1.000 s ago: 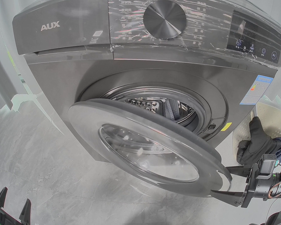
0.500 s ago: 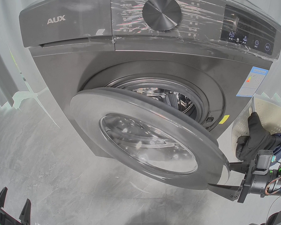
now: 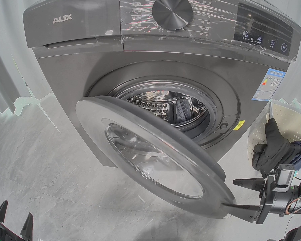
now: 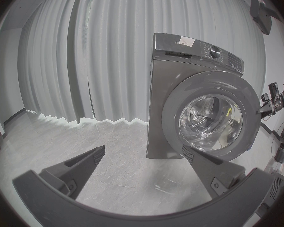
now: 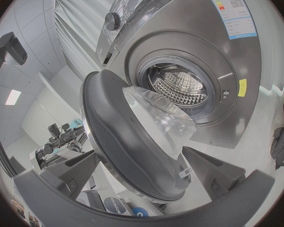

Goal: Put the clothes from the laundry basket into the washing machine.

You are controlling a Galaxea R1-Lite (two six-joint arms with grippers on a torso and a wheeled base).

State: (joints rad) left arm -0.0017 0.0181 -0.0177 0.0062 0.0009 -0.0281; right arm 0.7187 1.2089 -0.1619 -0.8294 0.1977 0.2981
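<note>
Head view: the washing machine has its door swung wider than a second ago, baring the drum. The right gripper is spread around the door's rim, so loading looks nearly possible. The laundry basket stands right of the machine with dark clothes draped over its near wall, untouched, while the left gripper hangs spread and empty at near left. Grey marbled floor lies below, a pale pleated curtain behind.
</note>
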